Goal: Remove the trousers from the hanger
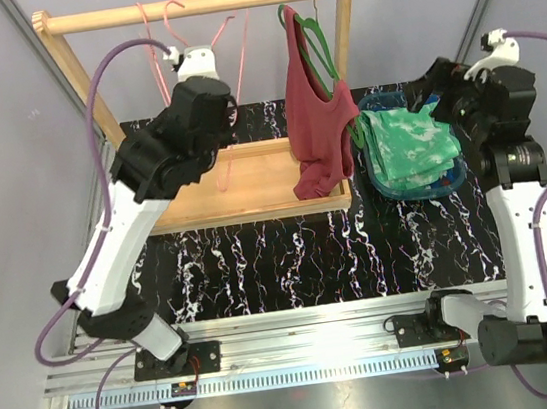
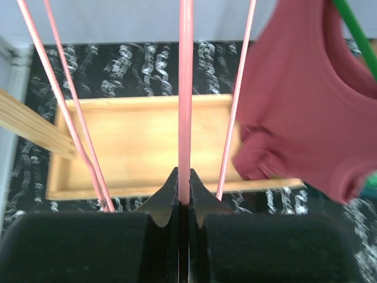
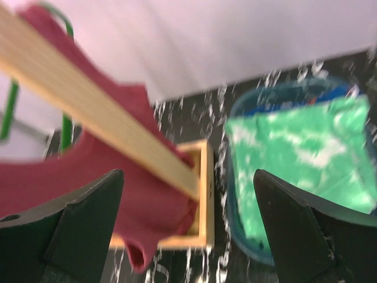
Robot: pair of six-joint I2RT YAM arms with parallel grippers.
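The bright green mottled trousers (image 1: 408, 141) lie folded at the right of the table, off any hanger, and show in the right wrist view (image 3: 294, 153). A blue edge (image 1: 417, 186) shows under them; it is the rim of a basin. My left gripper (image 1: 231, 109) is shut on a rod of a bare pink hanger (image 2: 185, 88), with its fingertips (image 2: 184, 186) over the rack's base. My right gripper (image 1: 420, 94) is open and empty (image 3: 188, 177), above the far edge of the green trousers.
A wooden rack with a top rail (image 1: 197, 5) and a tray-like base (image 1: 253, 202) stands at the back. A maroon tank top (image 1: 319, 128) hangs on a green hanger (image 1: 313, 43) at the rail's right end. Other pink hanger rods (image 2: 76, 118) hang beside the held one.
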